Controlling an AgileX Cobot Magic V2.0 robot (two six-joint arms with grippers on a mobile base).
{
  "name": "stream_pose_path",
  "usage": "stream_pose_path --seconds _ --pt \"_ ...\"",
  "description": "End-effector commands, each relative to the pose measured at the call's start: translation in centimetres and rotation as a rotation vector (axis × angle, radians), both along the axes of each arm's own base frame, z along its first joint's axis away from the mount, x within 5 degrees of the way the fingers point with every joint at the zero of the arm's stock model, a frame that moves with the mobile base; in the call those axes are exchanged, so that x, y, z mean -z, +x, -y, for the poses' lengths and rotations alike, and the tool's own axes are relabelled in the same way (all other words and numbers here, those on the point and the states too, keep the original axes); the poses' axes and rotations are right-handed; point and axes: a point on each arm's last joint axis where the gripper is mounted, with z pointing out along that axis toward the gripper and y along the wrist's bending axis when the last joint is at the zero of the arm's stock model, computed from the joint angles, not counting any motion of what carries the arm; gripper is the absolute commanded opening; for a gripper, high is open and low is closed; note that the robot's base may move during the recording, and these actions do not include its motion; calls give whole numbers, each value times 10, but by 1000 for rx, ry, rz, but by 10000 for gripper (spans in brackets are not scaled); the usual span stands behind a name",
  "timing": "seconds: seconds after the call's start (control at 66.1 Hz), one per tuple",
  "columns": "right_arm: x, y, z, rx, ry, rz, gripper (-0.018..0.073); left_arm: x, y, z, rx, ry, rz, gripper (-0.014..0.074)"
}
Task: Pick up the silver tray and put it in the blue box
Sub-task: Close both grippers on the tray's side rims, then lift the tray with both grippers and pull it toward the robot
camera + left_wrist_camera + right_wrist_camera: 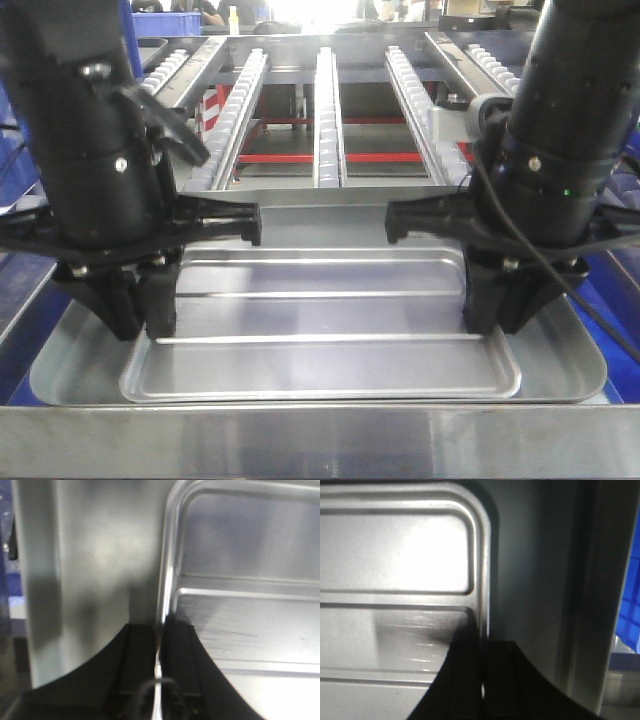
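The silver tray [330,340], gripped at both short ends on a steel bench [320,445].

The tray is seen level at the bench's near edge, with roller rails [328,110] and a red frame [330,157] behind it. Its left rim is pinched by the closed left gripper [160,630], its right rim by the right gripper [482,645]. Blue plastic [610,290] at the right is cut off and cannot be identified; both wrist views are blurred.
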Motion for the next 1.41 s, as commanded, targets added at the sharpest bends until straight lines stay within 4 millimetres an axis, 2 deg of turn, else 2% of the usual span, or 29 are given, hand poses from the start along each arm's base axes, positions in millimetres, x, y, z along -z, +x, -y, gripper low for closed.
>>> stream_pose_path --seconds 0.0,0.257,0.393,0.545,0.757,0.968,1.12,1.392 --pt "-38 0 1 13 58 101 61 -34 -3 0 -10 -46 52 -10" --pt "-63 -18 10 90 93 101 61 -73 -26 -2 -1 -106 114 -10" --pt "-75 -39 10 93 111 111 61 -84 -46 0 0 -58 125 -10" --pt "-79 -67 6 75 117 102 61 -96 -67 5 17 -84 133 -10" --pt "-82 -103 5 72 120 95 61 -93 -102 -1 33 -114 112 -8" --pt "-79 -129 -5 63 104 89 61 -85 -132 -14 22 -139 90 -9" --pt "-80 -142 -15 43 92 106 61 -83 -140 -25 10 -149 89 -9" --pt "-79 -144 -14 53 59 106 61 -85 -142 -28 8 -159 91 -9"
